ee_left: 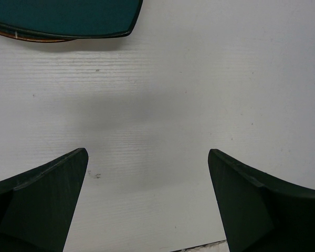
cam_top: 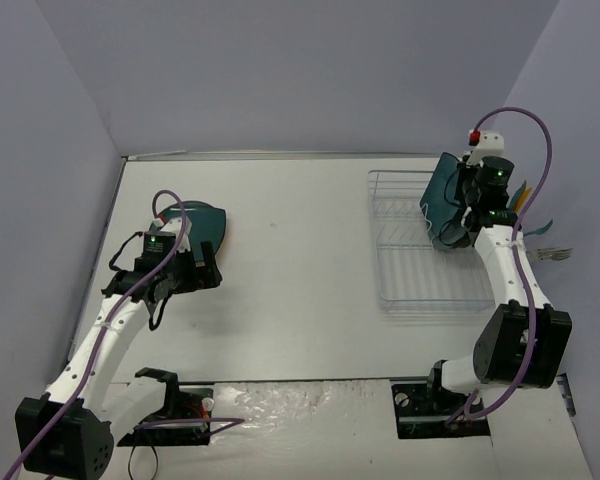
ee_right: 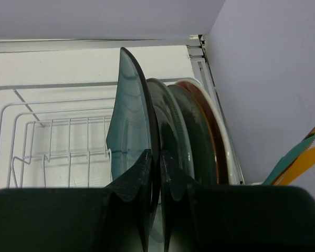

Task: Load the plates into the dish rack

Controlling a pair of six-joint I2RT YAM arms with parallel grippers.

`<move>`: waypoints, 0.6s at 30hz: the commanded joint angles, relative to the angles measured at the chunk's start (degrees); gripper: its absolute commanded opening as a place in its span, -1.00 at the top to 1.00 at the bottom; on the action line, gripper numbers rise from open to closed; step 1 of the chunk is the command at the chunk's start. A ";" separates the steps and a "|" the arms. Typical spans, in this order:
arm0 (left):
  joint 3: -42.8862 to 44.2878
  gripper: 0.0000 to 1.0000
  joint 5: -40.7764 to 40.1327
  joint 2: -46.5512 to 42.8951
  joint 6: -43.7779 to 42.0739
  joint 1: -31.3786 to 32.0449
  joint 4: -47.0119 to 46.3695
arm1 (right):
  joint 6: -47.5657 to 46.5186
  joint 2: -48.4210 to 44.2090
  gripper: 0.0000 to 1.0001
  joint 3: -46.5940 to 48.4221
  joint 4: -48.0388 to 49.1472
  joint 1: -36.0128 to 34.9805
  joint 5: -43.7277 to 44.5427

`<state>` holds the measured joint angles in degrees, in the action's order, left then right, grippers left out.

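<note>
My right hand (ee_right: pixel 158 157) is pinching the blue-teal plate (ee_right: pixel 128 115), seating it upright in the dish rack (ee_right: pixel 47 131); releasing probably comes next. My left hand (ee_left: pixel 148 157) is hovering spread near the dark teal plate (ee_left: pixel 63 18).

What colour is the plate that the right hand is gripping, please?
The plate is glossy blue-teal; the right wrist view shows it best.

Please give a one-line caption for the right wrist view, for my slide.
Right gripper pinches the rim of a teal plate held on edge in the dish rack, beside other plates.
</note>
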<state>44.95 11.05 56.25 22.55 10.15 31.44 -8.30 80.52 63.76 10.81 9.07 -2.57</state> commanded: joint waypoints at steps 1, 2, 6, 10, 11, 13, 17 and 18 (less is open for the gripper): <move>2.05 -0.94 -0.92 -0.48 -1.10 0.15 -2.11 | -2.75 -3.22 1.00 -2.27 12.26 -2.30 2.39; 2.07 -0.94 -0.99 -0.55 -1.10 0.13 -2.06 | -2.75 -3.29 1.00 -3.31 12.70 -2.64 2.39; 2.07 -0.94 -1.40 -0.81 -1.10 0.13 -1.91 | -2.32 -3.69 1.00 -6.26 13.92 -3.92 5.05; 2.05 -0.94 -1.60 -0.97 -1.10 0.22 -1.86 | -1.38 -4.78 1.00 -10.85 15.65 -4.57 6.62; 2.01 -0.94 -1.67 -1.12 -1.10 0.22 -1.79 | -0.97 -5.12 1.00 -11.85 15.95 -4.68 7.07; 1.90 -0.94 -1.82 -1.40 -1.10 0.14 -2.00 | 0.55 -6.22 1.00 -13.45 16.39 -4.85 7.70; 1.96 -0.94 -1.82 -1.36 -1.10 0.13 -1.93 | 2.59 -8.07 1.00 -16.87 17.39 -4.86 8.67; 1.92 -0.94 -1.82 -1.45 -1.10 0.13 -1.98 | 2.59 -8.21 1.00 -16.78 17.16 -4.86 8.77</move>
<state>44.95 10.13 55.87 22.55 10.15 31.45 -7.89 75.96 48.00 22.63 4.58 3.51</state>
